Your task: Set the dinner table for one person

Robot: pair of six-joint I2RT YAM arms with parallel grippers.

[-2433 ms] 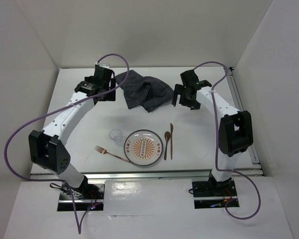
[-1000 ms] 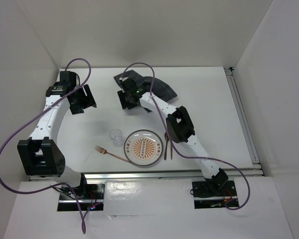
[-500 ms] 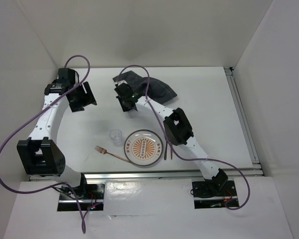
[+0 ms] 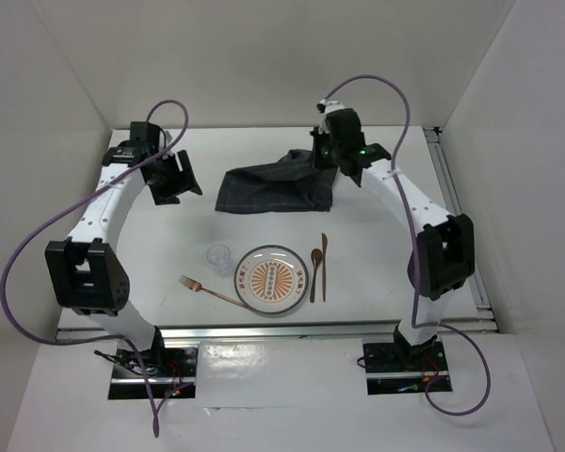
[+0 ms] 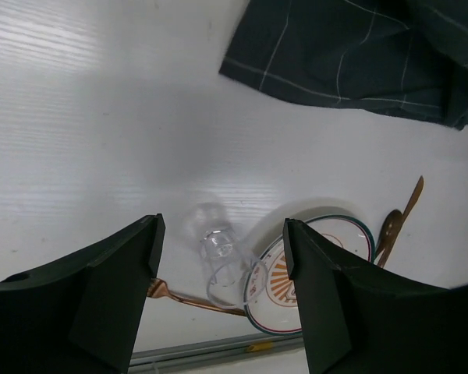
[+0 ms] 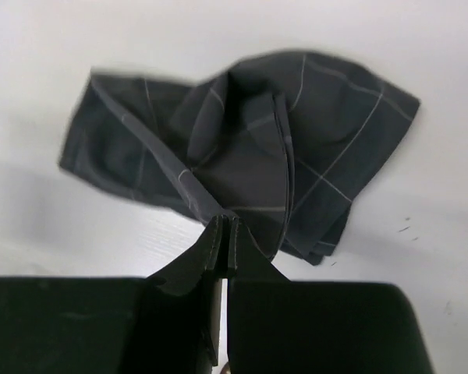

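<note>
The white dinner table (image 4: 386, 217) holds a patterned plate (image 4: 273, 280) near its front edge. A clear glass (image 4: 218, 256) and a copper fork (image 4: 207, 288) lie left of the plate; a copper spoon (image 4: 314, 273) and knife (image 4: 324, 266) lie right of it. Behind them lies a dark grey checked cloth (image 4: 268, 190). My right gripper (image 6: 228, 226) is shut on one edge of the cloth (image 6: 249, 156), which rises up to the jaws. My left gripper (image 5: 221, 234) hovers open, high over the table, left of the cloth (image 5: 359, 54).
White walls close in the table at the back and on both sides. An aluminium rail (image 4: 461, 226) runs along the right edge, another along the front (image 4: 282, 329). Purple cables loop above both arms. The plate (image 5: 327, 265) and fork (image 5: 195, 300) show below the left fingers.
My right gripper has closed on the cloth and swung from its left end to the back right, pulling its edge along. The left gripper has shifted slightly right and stays open.
</note>
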